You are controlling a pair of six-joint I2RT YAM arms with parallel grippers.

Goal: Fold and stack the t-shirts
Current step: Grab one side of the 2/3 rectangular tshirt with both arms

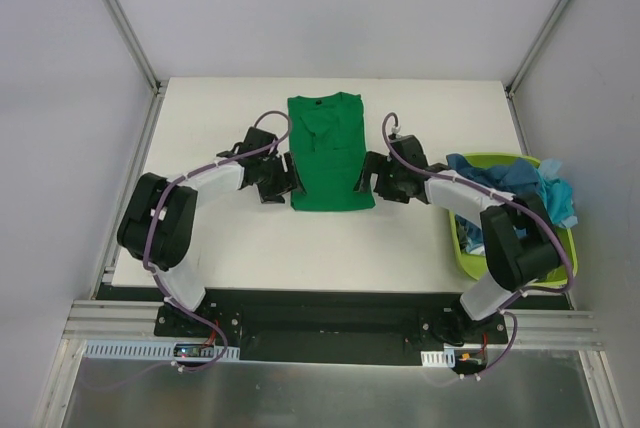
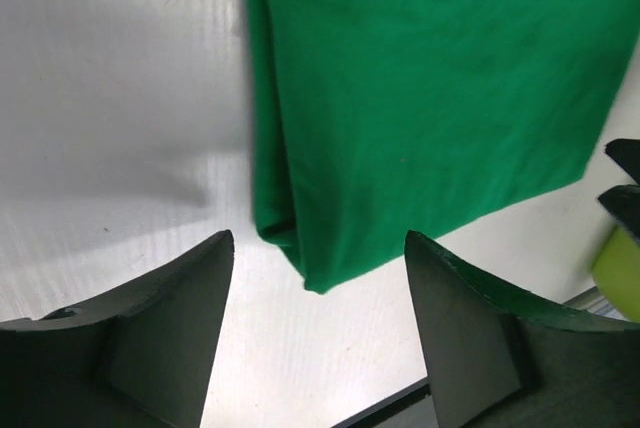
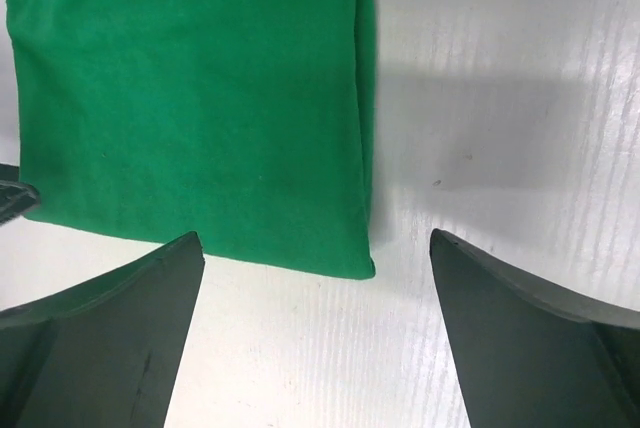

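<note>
Top external | left tool (image 1: pixel 290 178) spread, empty | right tool (image 1: pixel 366 174) spread, empty | green t-shirt (image 1: pixel 330 153) lies between them

Green t-shirt (image 2: pixel 420 98) lies flat on the white table (image 2: pixel 120 98), with a folded edge down its left side. Left gripper (image 2: pixel 318 248) is at the shirt's near corner, fingers (image 2: pixel 170 318) spread wide either side of it, gripping nothing. Right of the shirt: dark part (image 2: pixel 625 188) and lime-green bit (image 2: pixel 620 268), both cut off.
</note>
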